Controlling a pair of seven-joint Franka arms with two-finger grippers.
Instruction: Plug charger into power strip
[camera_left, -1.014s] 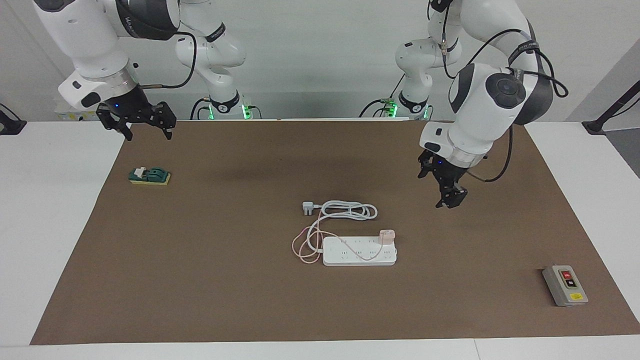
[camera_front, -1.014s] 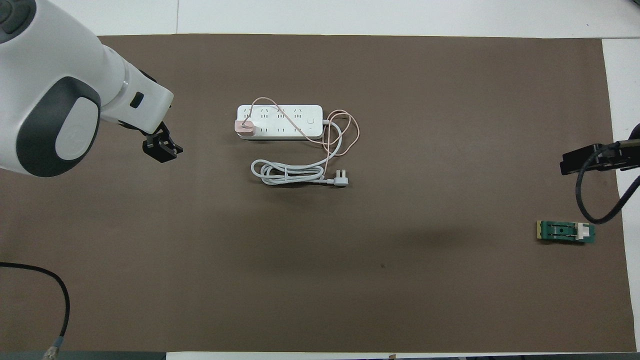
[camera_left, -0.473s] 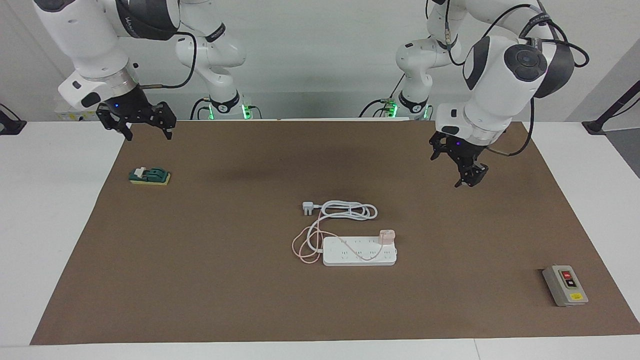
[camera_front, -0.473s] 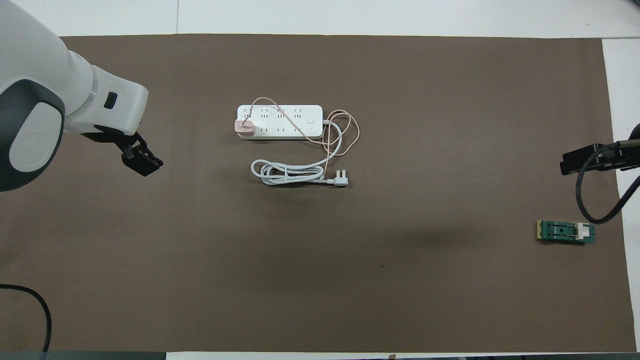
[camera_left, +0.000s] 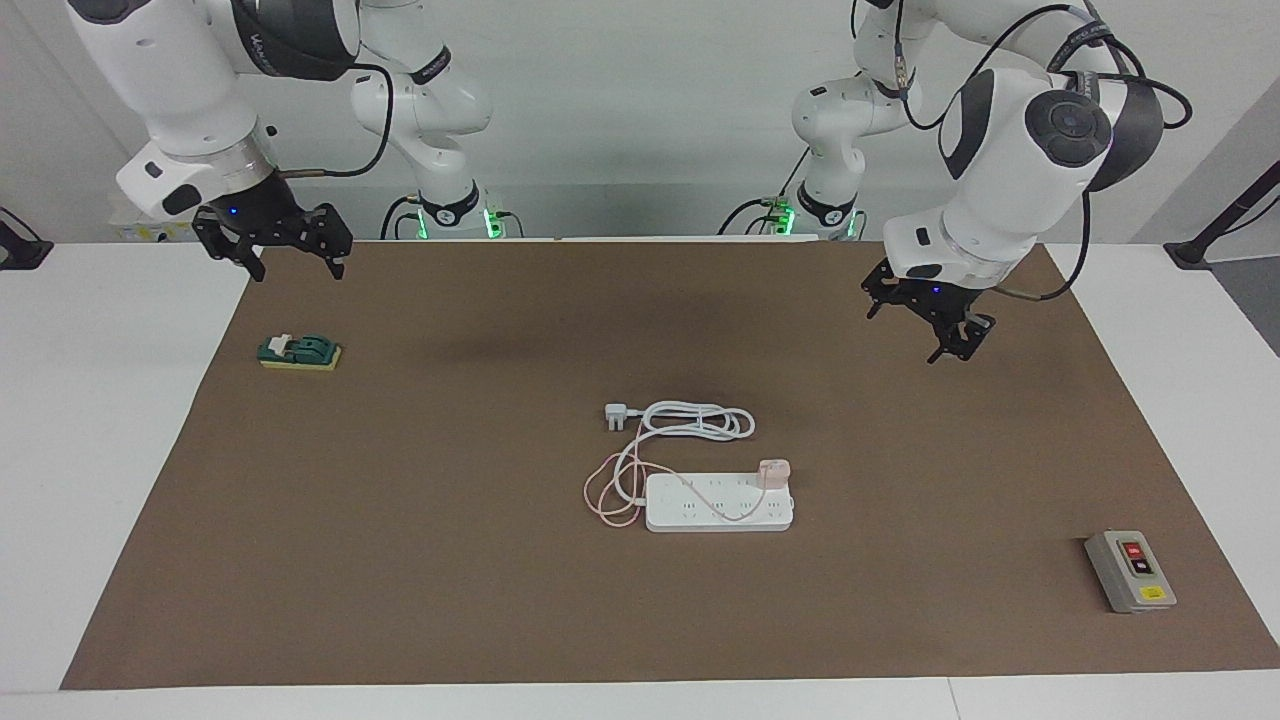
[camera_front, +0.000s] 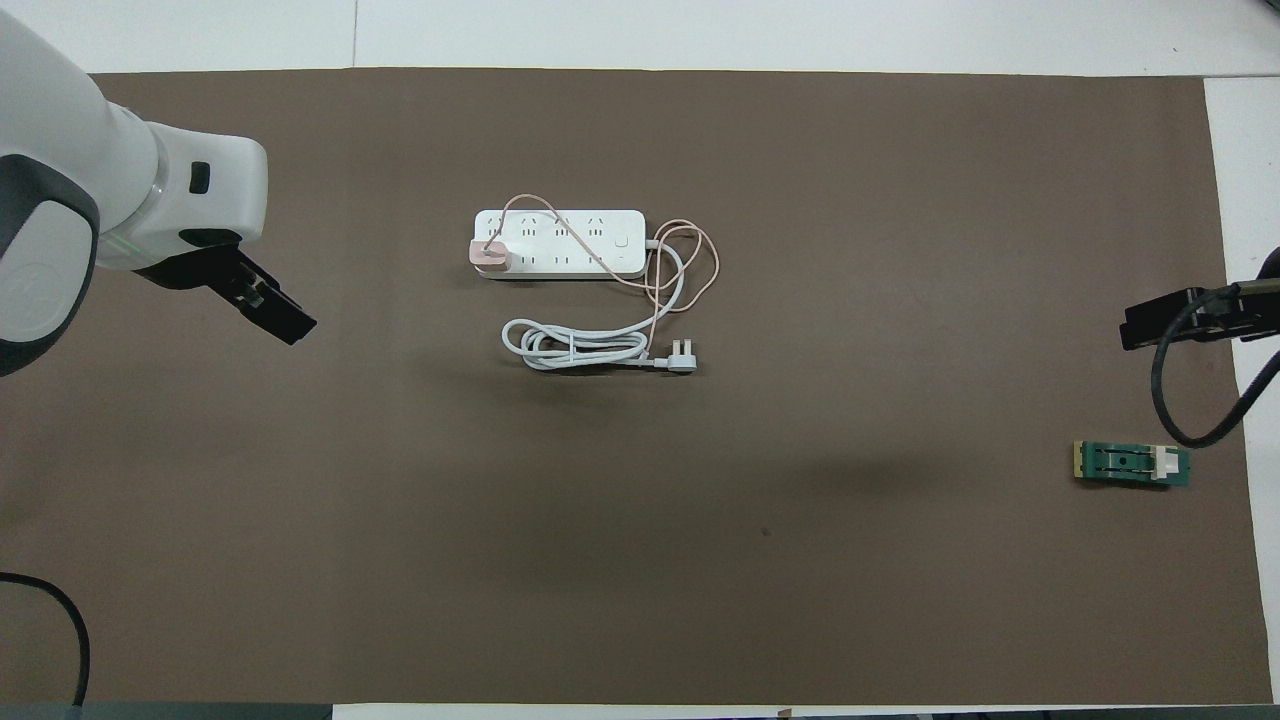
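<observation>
Left gripper (camera_left: 948, 335) hangs empty over the matte brown mat (camera_left: 400, 560), fingers wide open; right gripper (camera_left: 290, 255) spread, waiting. Pink cube charger (camera_left: 773, 472) sits on the flat white strip (camera_left: 700, 512).

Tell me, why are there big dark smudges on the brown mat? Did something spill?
Probably not a spill. In the facing view a soft dark patch lies on the brown mat, likely an arm's shadow. In the overhead view similar blurry patches show, and the coiled white cord casts a faint shadow beside itself.

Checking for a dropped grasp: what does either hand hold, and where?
Nothing. Left hand and right hand hang empty; the charger sits on the power strip.
</observation>
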